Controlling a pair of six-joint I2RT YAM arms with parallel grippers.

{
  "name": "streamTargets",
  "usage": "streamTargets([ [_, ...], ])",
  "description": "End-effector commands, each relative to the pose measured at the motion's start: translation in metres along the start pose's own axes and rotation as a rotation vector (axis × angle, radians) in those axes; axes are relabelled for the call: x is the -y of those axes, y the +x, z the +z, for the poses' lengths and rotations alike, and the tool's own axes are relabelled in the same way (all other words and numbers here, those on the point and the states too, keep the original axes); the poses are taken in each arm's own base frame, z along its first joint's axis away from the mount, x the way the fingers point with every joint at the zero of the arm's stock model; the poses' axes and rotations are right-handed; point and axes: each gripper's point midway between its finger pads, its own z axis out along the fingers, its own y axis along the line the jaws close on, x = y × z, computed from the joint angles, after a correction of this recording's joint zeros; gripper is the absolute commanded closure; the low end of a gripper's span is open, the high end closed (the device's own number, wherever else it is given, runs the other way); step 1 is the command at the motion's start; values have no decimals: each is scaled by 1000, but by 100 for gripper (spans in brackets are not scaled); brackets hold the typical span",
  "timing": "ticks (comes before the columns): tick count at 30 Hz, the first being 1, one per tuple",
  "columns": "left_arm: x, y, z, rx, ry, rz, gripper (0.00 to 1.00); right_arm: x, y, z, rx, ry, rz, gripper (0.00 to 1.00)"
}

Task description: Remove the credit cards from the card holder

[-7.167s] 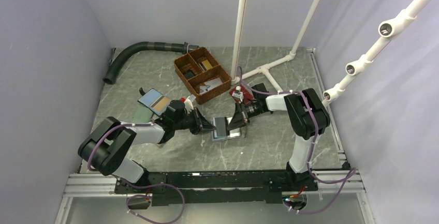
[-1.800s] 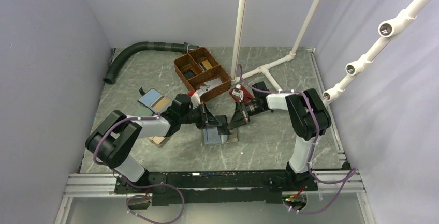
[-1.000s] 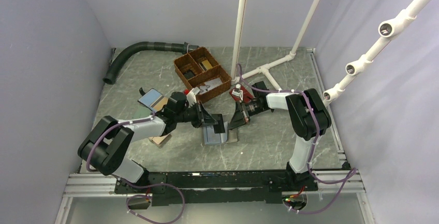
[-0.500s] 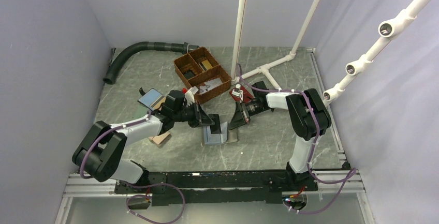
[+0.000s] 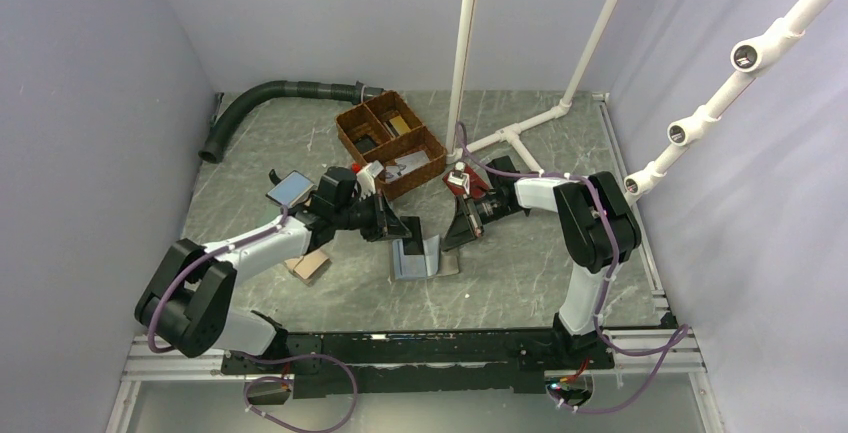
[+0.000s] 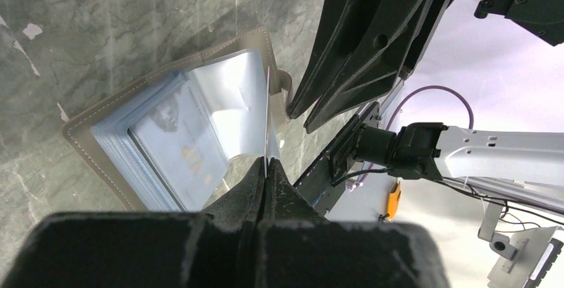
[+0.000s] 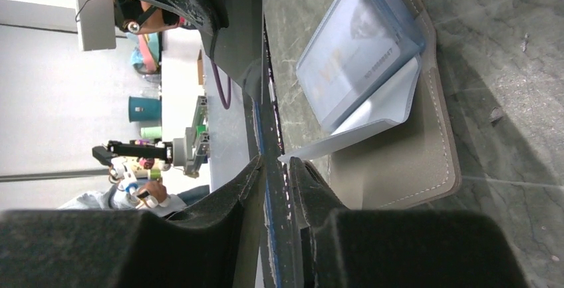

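The card holder (image 5: 410, 266) lies open on the marble tabletop (image 5: 520, 273), between the 2 arms and just nearer than both pincers. Its outside is taupe-grey with pale stitching along the edge. Inside it carries a stack of light blue, glossy clear sleeves. The uppermost flat sleeve shows 1 credit card (image 7: 352, 52), pale grey-white with faint print, tucked fully in. The left pincer (image 6: 266, 165) is clamped on a thin black card; 1 clear sleeve (image 6: 236, 105) curves up off the stack. The right pincer (image 7: 276, 163) sits just beside that sleeve's corner, its jaws a narrow slit apart, gripping nothing that shows. Farther back are a red wallet (image 5: 475, 190) and a brown basket (image 5: 392, 141).
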Motion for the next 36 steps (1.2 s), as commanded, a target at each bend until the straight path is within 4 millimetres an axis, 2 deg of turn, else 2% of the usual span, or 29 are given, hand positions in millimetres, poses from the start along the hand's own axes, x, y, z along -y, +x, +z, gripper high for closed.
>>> streamTargets([
  [1, 13, -13, -8, 32, 9, 60, 100, -15, -15, -4, 20, -11, -114, 78],
  [10, 17, -19, -15, 28, -36, 96, 100, -18, -16, -6, 21, -3, -137, 77],
  [19, 19, -39, -36, 72, -104, 125, 100, -21, -17, -7, 21, 6, -164, 76],
  [28, 26, -83, -65, 161, -165, 131, 100, -24, -15, -10, 16, 26, -208, 75],
  [36, 22, -126, -90, 295, -187, 56, 100, -25, -13, -13, 6, 52, -251, 75],
])
